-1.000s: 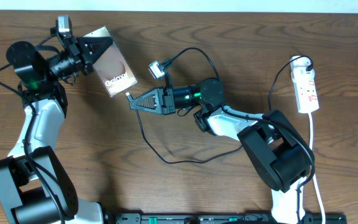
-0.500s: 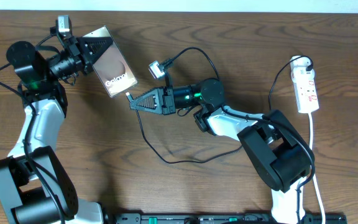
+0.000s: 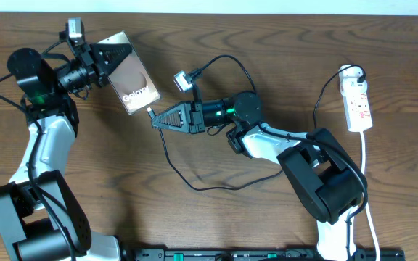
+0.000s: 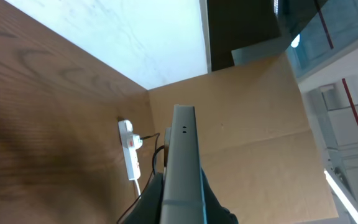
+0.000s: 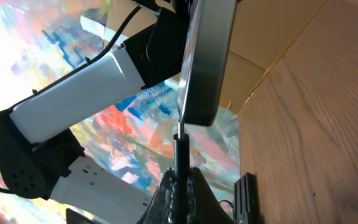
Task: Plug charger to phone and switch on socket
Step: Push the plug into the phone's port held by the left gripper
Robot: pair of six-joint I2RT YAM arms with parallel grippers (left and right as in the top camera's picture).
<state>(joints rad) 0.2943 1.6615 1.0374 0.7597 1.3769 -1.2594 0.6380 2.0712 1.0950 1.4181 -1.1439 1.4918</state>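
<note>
Nothing much has moved in the last second: my left claw [image 3: 106,59] still clamps the phone [image 3: 130,74] at the far left of the bench [image 3: 216,225], and my right claw [image 3: 157,119] stays pinched shut on the charger [image 3: 167,156] just behind its tip. Seen from my right wrist, that tip meets the phone's lower edge. I judge the plugging-in under way but not confirmed. The socket [image 3: 358,101], far right, waits untouched.
</note>
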